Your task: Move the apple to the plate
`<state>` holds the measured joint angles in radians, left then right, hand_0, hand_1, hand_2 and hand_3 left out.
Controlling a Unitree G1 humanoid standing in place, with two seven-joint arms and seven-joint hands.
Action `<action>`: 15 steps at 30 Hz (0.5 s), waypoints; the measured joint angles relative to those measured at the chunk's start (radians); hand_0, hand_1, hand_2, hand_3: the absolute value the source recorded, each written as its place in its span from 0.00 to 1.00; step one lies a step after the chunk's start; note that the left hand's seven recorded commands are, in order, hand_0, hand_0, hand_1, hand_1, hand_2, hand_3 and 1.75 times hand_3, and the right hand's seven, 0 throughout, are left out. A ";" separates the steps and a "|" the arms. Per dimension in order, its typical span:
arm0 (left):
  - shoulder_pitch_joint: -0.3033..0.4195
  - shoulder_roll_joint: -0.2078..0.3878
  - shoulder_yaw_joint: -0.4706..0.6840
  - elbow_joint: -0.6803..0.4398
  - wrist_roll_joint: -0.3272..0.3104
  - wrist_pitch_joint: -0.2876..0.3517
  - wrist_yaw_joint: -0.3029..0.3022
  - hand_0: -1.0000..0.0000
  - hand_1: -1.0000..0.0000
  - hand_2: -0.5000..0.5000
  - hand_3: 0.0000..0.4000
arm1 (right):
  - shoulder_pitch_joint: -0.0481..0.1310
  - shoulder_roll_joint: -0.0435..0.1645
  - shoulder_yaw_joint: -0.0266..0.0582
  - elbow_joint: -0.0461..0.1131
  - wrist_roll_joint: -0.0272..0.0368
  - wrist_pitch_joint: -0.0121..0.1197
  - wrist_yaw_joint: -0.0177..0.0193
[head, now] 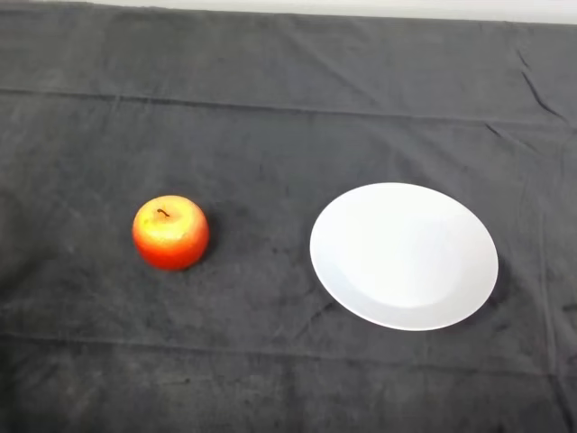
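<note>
On the dark cloth of the tabletop (270, 108), one apple (170, 232) sits stem-up, well apart from one white plate (403, 255) to its right. No hand is in view, so I cannot tell how it is set. My worry: the apple is round and glossy, so a loose or off-centre hold could send it rolling across the cloth, or off the shallow plate once set down.

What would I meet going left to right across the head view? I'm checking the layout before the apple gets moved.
apple → white plate, both resting apart on the dark cloth.
</note>
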<state>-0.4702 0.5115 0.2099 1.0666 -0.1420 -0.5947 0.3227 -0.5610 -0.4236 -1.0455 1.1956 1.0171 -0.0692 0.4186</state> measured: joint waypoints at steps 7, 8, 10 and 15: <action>-0.001 -0.068 -0.065 -0.155 0.078 0.001 0.032 1.00 1.00 0.50 0.00 | 0.000 0.000 -0.0003 0.000 0.0000 0.000 0.0000; -0.001 -0.077 -0.081 -0.171 0.090 0.001 0.037 1.00 1.00 0.50 0.00 | 0.000 0.000 0.0001 0.000 -0.0001 0.000 0.0000; -0.001 -0.101 -0.108 -0.204 0.110 0.005 0.043 1.00 1.00 0.50 0.00 | 0.000 0.000 -0.0001 0.000 0.0000 0.000 0.0000; -0.001 -0.150 -0.166 -0.256 0.144 0.026 0.045 1.00 1.00 0.50 0.00 | 0.000 0.000 0.0005 0.000 0.0000 0.000 0.0000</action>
<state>-0.4707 0.3619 0.0440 0.8110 0.0023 -0.5684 0.3682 -0.5609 -0.4236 -1.0450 1.1956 1.0171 -0.0692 0.4186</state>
